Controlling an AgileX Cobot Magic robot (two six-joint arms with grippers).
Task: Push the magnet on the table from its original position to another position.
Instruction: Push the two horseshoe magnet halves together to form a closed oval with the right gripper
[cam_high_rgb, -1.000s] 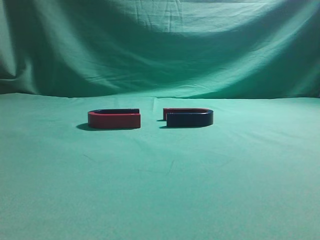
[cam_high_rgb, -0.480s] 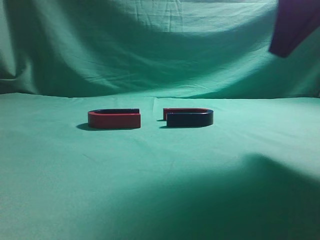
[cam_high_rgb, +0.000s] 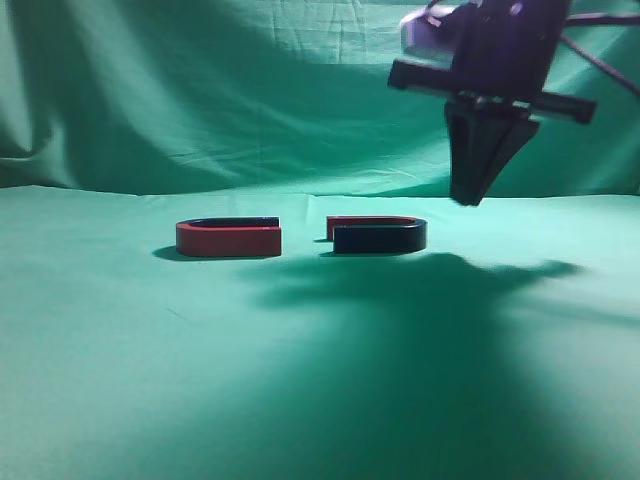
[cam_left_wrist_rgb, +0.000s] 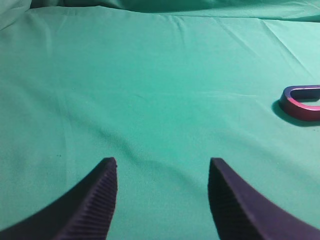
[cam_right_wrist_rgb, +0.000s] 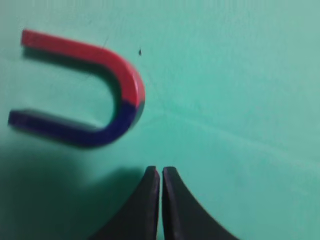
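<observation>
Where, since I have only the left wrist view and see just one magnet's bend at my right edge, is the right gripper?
Observer: The right gripper hangs in the air above and just to the right of a second magnet, touching nothing.
Operator: Is it open for a grasp?
Observer: No. The right wrist view shows its jaws shut, with the tips near that magnet's bend.
Operator: How do the two magnets lie?
Observer: Flat on the green cloth, open ends facing each other with a gap between them. The one you see is probably the left magnet.
</observation>
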